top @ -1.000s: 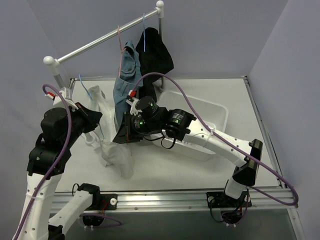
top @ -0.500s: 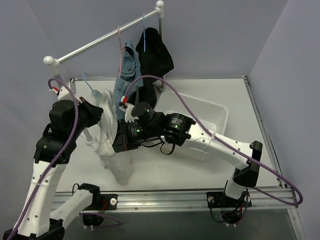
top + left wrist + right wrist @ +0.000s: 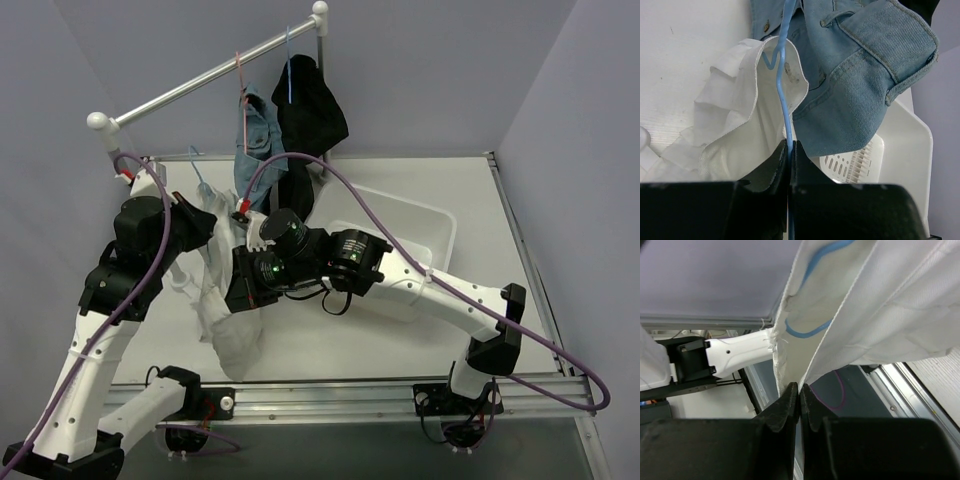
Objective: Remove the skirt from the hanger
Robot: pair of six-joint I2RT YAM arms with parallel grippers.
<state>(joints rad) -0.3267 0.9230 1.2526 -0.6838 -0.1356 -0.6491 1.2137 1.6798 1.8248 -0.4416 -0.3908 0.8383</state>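
The black skirt [image 3: 312, 102] hangs on the rail from a light-blue hanger [image 3: 288, 72] at the back; no gripper touches it. My left gripper [image 3: 203, 228] is shut on a second light-blue hanger [image 3: 201, 178], whose wire runs up from between the fingers in the left wrist view [image 3: 783, 95]. A white garment [image 3: 226, 312] hangs on this hanger. My right gripper [image 3: 243, 291] is shut on a fold of the white garment [image 3: 880, 315]; the jaws pinch its edge in the right wrist view [image 3: 799, 388]. The hanger's blue wire shows through the cloth [image 3: 805, 332].
A blue denim garment [image 3: 258, 140] hangs on a pink hanger [image 3: 241, 85] on the rail [image 3: 190, 88], just behind my left gripper [image 3: 789, 145]. A white tub [image 3: 425, 225] stands at the right, under my right arm. Purple cables loop over both arms.
My left gripper has moved right and up with the light-blue hanger. My right gripper has shifted toward the front, drawing the white garment along. The denim has swung back toward the rail.
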